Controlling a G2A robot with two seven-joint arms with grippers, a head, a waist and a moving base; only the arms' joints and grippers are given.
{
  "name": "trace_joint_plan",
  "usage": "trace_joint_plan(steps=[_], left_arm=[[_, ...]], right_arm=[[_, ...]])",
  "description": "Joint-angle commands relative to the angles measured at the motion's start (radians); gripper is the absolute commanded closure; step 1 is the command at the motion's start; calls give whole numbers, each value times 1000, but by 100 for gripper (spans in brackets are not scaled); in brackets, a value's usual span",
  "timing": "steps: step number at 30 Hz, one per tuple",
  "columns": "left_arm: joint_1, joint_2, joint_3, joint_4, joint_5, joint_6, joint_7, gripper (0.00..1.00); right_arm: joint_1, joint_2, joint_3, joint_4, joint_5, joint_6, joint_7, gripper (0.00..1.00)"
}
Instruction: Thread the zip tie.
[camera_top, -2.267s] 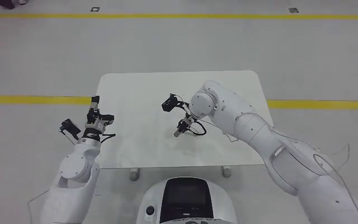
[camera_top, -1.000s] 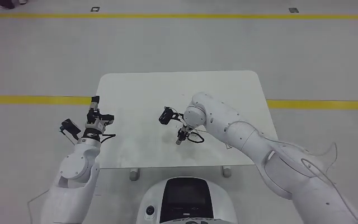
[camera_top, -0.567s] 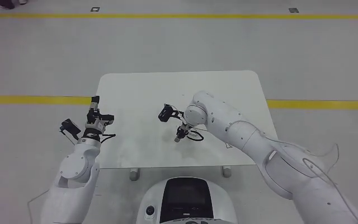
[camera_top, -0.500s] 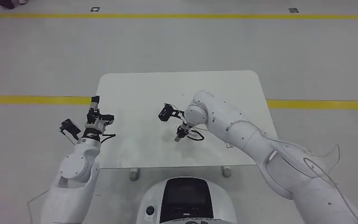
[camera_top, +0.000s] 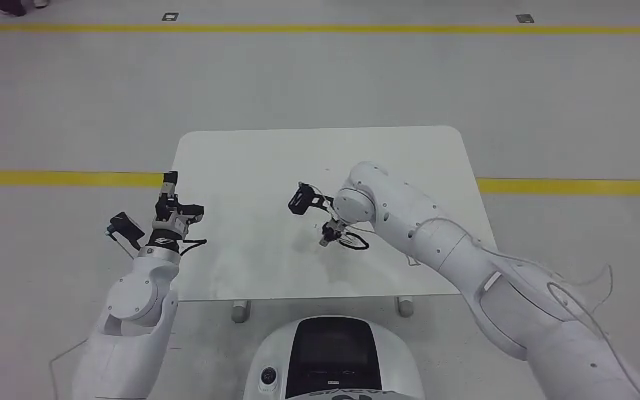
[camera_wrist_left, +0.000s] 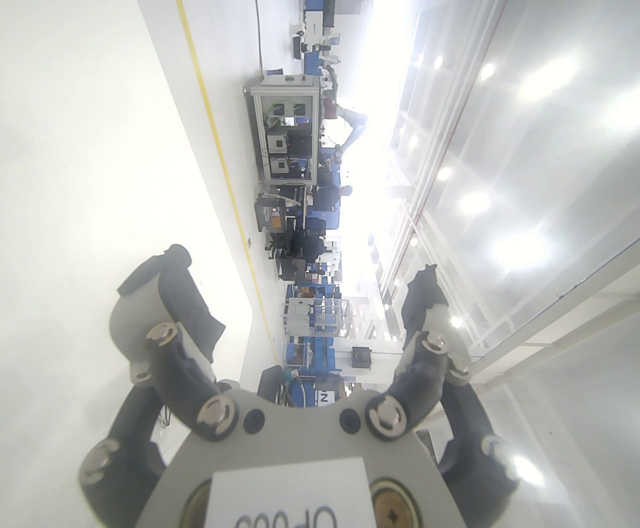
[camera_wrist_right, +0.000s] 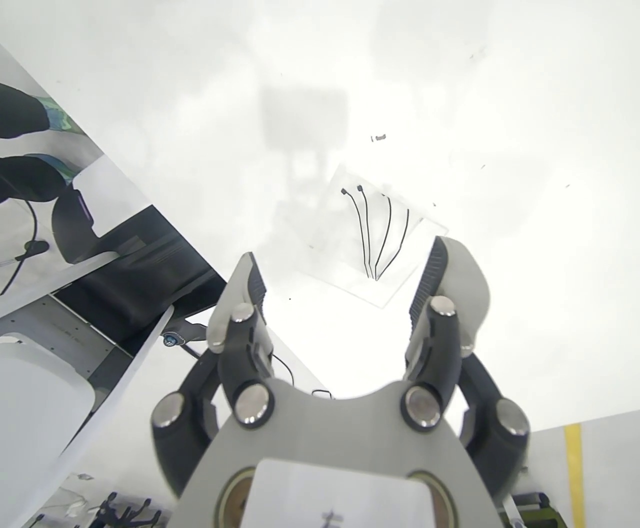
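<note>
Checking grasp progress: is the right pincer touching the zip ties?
Apart. The right wrist view shows the zip ties lying flat beyond the open right pincer, untouched.

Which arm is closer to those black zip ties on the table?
Right. The right gripper hovers open facing the zip ties; the left gripper is off at the left edge of the table.

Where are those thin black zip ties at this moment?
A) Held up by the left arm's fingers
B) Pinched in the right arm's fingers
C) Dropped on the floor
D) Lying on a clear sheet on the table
D: the right wrist view shows the zip ties lying on a clear sheet on the table, while the right arm's fingers stand open and empty above them.
</note>
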Motion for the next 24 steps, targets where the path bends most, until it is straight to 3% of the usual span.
trace_joint_plan(steps=[1, 11, 19, 24], left_arm=[[0, 0, 0, 0, 0, 0, 0, 0], [0, 0, 0, 0, 0, 0, 0, 0], [0, 0, 0, 0, 0, 0, 0, 0], [0, 0, 0, 0, 0, 0, 0, 0]], right_arm=[[-5, -1, 0, 0, -6, 2, 2, 64], [-31, -18, -9, 37, -43, 14, -30, 80], [-38, -41, -27, 89, -88, 27, -56, 80], [-40, -62, -37, 130, -104, 32, -71, 88]])
